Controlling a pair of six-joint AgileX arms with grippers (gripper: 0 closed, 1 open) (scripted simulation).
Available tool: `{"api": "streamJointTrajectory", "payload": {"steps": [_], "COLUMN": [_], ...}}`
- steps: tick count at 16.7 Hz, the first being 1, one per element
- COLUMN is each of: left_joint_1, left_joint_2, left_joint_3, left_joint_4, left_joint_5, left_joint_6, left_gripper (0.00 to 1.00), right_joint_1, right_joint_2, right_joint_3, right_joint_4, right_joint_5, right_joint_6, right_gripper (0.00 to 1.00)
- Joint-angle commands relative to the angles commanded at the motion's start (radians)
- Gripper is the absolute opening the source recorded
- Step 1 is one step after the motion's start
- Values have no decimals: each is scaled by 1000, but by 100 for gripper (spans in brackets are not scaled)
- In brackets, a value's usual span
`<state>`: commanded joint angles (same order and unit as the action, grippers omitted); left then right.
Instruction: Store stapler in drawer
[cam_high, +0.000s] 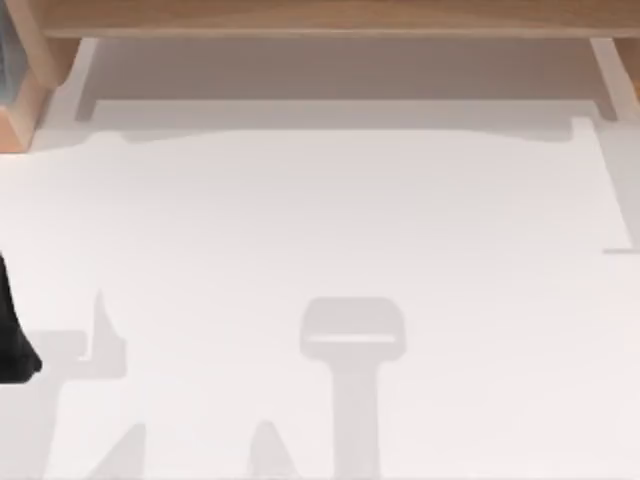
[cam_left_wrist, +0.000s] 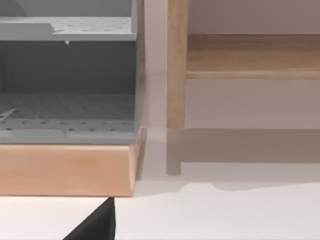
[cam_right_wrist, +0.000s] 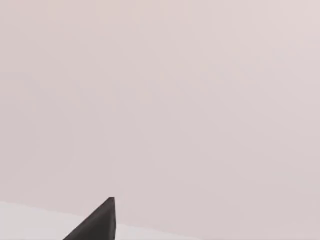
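Note:
The stapler is out of view. The drawer appears in the left wrist view as a light wooden front panel with a grey perforated rack on top of it; its wooden corner sits at the table's far left. My left gripper is a short way in front of that panel, with one black finger showing. The left arm is a dark shape at the left edge of the top view. In the right wrist view one black finger of my right gripper points at a blank pale background.
A long wooden shelf runs along the back of the white table on pale upright legs. Grey shadows of the arms lie near the front edge.

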<state>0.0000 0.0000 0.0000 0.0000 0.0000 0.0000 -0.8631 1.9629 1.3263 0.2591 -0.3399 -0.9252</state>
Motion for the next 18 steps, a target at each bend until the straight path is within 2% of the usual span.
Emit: {"api": "streamJointTrajectory", "payload": {"steps": [5,11,15,18], "left_joint_1": [0,0,0,0], "left_joint_2": [0,0,0,0], "left_joint_3": [0,0,0,0], "left_joint_4": [0,0,0,0], "left_joint_5": [0,0,0,0], "left_joint_6": [0,0,0,0], "left_gripper": [100,100,100,100], "right_joint_1": [-65,8,90,116], "right_joint_2": [0,40,65,73], "right_joint_3": [-378,-735,-862,-892], "right_joint_4": [547,1089,1304,1355], "right_joint_5": [-128,-284,-356,-375], "right_joint_6": [-239,-492,-599,-626], "right_gripper": [100,100,100,100]}}
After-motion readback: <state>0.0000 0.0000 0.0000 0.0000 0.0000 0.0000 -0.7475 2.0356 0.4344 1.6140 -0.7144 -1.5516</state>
